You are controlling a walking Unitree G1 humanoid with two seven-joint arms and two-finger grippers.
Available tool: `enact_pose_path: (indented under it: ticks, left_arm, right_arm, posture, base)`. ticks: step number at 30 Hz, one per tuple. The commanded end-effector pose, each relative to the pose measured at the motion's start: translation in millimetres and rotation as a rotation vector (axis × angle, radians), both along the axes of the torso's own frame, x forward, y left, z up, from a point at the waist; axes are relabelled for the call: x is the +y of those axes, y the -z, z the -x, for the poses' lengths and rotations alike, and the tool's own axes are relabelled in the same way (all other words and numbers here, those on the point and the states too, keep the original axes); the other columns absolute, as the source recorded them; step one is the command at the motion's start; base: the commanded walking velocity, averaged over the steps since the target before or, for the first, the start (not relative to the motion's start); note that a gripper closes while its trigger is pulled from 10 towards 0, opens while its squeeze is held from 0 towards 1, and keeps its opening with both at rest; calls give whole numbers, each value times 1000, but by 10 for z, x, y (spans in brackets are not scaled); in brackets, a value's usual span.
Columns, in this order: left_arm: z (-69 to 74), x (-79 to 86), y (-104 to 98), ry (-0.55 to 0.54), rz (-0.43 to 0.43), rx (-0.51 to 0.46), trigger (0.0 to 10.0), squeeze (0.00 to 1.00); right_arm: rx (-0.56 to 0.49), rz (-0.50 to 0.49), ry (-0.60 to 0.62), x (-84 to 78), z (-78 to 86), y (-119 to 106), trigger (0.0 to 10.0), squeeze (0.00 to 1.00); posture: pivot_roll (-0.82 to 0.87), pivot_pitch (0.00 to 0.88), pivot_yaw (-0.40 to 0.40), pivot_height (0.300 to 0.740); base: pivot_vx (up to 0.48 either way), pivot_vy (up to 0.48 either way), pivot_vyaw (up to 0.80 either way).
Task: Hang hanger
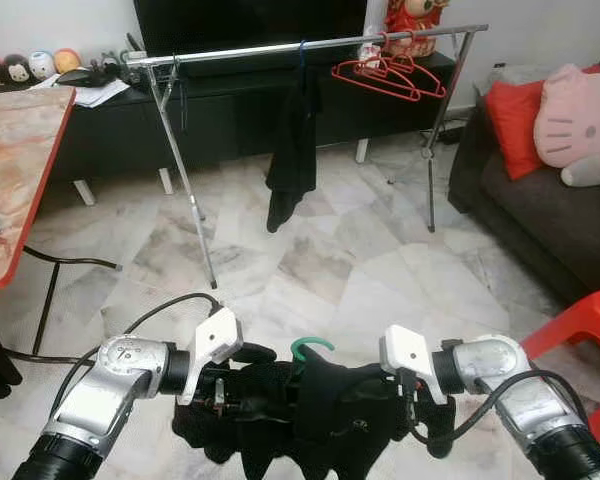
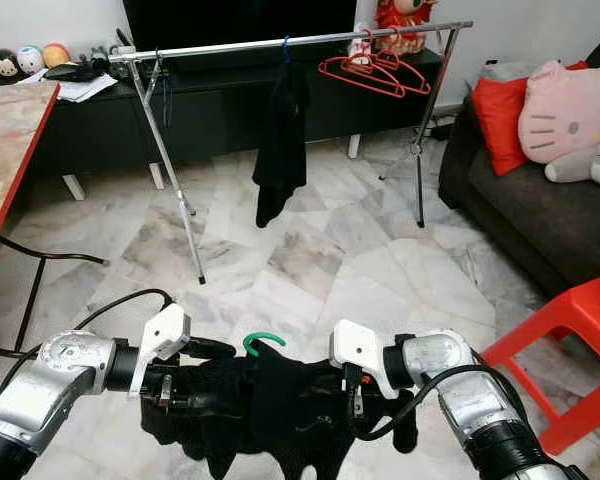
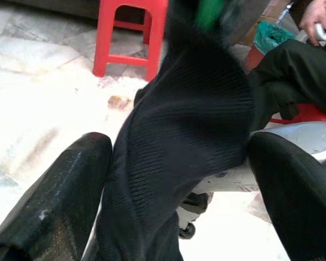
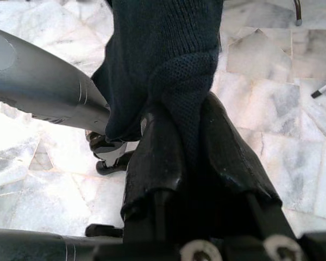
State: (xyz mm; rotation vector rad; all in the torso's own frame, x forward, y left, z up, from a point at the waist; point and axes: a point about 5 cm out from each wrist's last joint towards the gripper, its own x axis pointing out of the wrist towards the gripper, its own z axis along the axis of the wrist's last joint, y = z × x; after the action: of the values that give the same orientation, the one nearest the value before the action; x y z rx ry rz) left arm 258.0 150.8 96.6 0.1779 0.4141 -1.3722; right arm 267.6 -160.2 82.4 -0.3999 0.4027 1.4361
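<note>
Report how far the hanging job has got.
Done: the black garment is on its green hanger. In hand: the right gripper alone holds it. Left: reaching the clothes rail across the floor and hooking it on.

no readable text, no labels, no brands, no numbers on anything in view

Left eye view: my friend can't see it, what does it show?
The right gripper alone holds a black knitted garment on a green plastic hanger. Ahead stands a silver metal clothes rack.
</note>
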Motion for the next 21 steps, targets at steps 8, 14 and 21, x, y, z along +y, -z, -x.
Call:
enact_pose_path:
  ticks: [8,14,21]
  left_arm:
    - [-73,-25,46,-40,-19,-15,5333,0]
    - [-88,-17,50,-58,-11,-14,0,0]
    - [-102,-20,46,-56,-4,-14,0,0]
  right_arm:
    - [-20,-36,-61,45,22,-136,10000,0]
    - [-16,-36,-64,52,30,-137,10000,0]
    - [-12,-20,-59,66,31,-105,10000,0]
  posture:
    - [-79,0,-54,740]
    - [-79,0,-58,740]
    - [-78,0,-60,740]
  base:
    - [0,0,0]
    - [0,0,0]
    - [0,0,0]
